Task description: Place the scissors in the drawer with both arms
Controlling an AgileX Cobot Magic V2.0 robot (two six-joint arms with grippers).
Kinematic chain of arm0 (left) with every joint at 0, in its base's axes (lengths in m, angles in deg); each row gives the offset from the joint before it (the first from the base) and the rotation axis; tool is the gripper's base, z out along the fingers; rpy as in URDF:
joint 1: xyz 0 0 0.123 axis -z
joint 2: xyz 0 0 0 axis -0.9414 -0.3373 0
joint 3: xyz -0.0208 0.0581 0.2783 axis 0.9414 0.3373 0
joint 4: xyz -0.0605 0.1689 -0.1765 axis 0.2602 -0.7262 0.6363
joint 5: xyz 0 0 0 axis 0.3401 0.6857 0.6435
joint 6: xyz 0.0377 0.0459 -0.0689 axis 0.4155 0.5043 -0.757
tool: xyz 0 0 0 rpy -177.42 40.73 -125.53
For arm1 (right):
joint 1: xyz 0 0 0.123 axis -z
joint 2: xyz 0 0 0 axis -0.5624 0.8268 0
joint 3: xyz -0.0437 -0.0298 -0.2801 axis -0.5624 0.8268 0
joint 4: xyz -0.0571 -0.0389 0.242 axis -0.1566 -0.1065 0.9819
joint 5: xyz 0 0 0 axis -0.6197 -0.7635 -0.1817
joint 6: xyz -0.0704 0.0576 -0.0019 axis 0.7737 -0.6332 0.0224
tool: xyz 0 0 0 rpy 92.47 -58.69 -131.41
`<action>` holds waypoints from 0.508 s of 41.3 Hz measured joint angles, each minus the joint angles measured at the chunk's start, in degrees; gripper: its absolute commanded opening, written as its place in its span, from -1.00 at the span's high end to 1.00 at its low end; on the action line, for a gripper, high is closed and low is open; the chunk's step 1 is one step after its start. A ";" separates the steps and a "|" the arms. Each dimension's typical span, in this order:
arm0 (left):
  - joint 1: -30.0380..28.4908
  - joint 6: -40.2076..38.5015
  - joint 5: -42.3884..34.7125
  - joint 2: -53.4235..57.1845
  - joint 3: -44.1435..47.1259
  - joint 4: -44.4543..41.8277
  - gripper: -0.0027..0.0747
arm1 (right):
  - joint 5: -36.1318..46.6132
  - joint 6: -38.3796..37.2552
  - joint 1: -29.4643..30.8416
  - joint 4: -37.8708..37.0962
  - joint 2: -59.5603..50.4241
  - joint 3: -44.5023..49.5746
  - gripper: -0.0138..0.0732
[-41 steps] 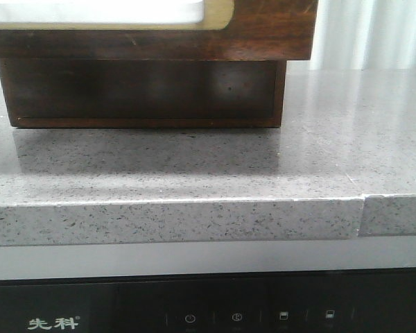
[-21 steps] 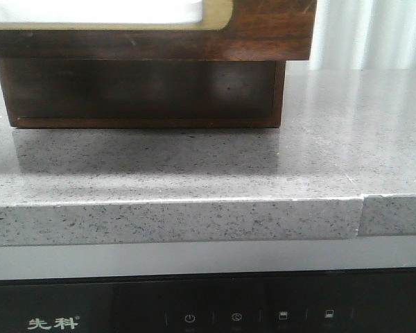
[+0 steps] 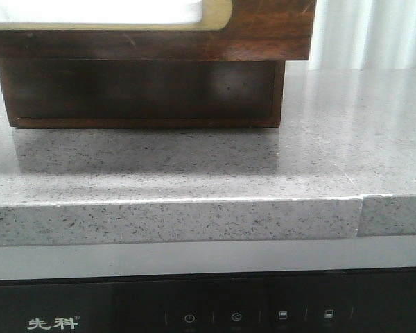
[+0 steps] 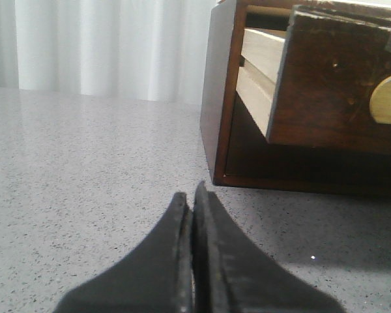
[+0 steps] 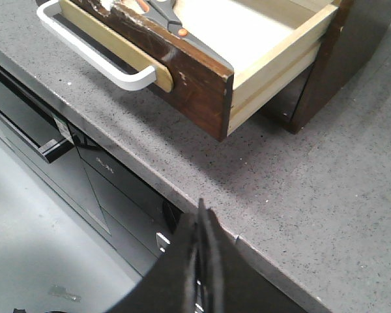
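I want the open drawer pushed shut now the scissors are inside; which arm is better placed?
Probably the right: its shut right gripper sits close to the dark brown wooden drawer's front. The shut left gripper sits off to the side; small orange-lined scissors lie inside.

scissors (image 5: 161, 14) in drawer (image 5: 202, 85), drawer pulled out over countertop (image 5: 300, 189)

The drawer (image 5: 202, 78) is pulled well out of the dark wooden cabinet (image 5: 352, 45), its pale wood sides and light floor exposed. Its front is dark brown and scratched, chipped along the top edge. The scissors (image 5: 166, 16) lie inside the drawer, close behind the front panel, showing dark grey handles with orange lining. The handles are cut off by the picture's edge.
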 measured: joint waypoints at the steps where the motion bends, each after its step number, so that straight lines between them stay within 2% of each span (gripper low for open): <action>1: 0.00 0.00 -0.01 0.00 0.00 0.00 0.98 | 0.00 0.00 0.00 0.00 0.00 0.08 0.84; 21: 0.00 0.00 -0.01 0.00 0.00 -5.55 0.98 | 0.00 0.00 0.00 0.00 0.00 0.12 0.84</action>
